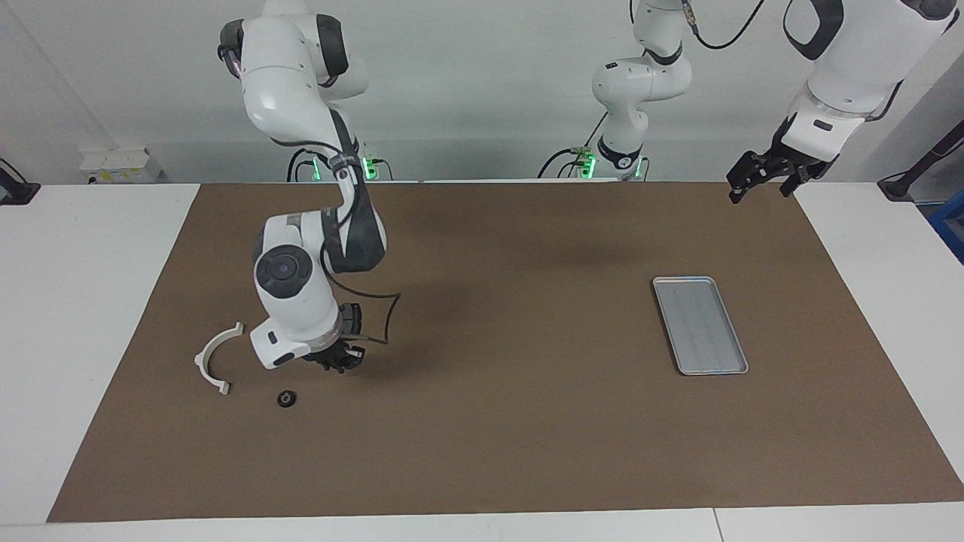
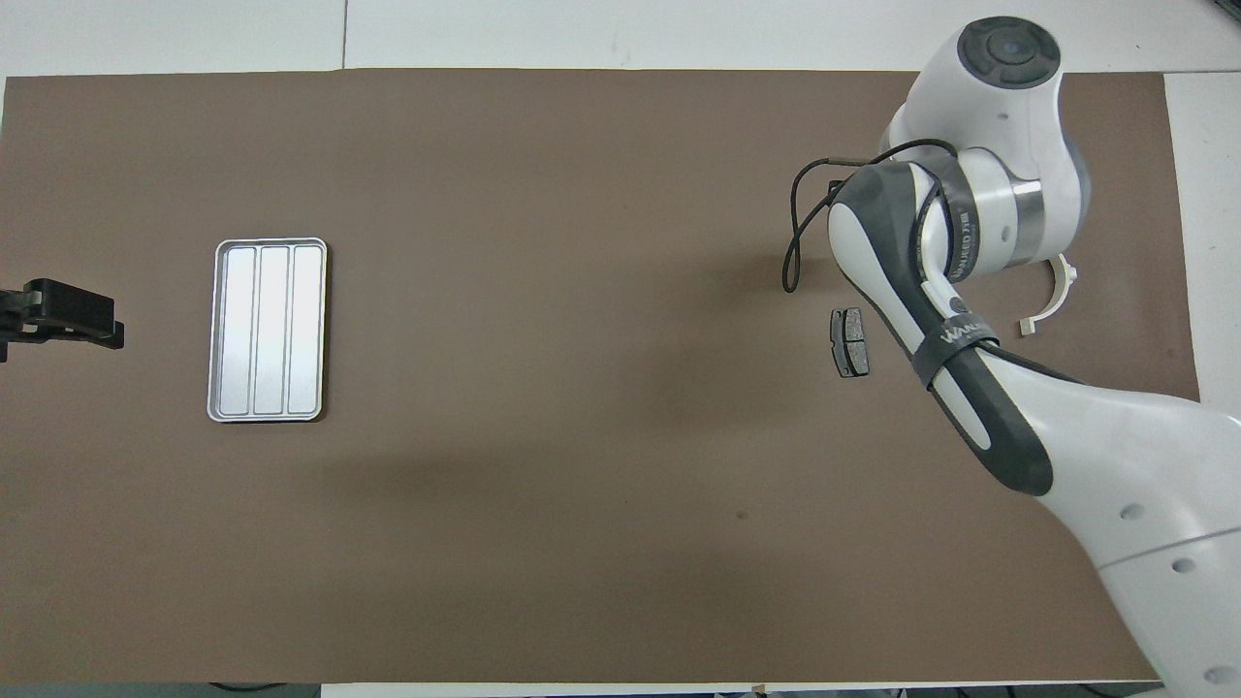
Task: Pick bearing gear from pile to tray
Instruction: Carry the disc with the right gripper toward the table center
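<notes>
Honestly, right gripper (image 1: 337, 363) is pinched shut over the pile; can't tell what it holds. Carry it level toward the tray (image 1: 700, 325); left gripper (image 1: 759, 178) waits spread open.

— Is the light harsh?
— No, bright and even from above; soft shadows spread on the brown mat (image 1: 527, 421) under the right arm (image 1: 301, 301).
— Any glare?
— The tray (image 2: 268, 331) shines pale. Both views look sharp, no blur.

right pincer (image 1: 337, 364) contents unclear, white bracket (image 2: 1057, 296) partly arm-covered
</notes>
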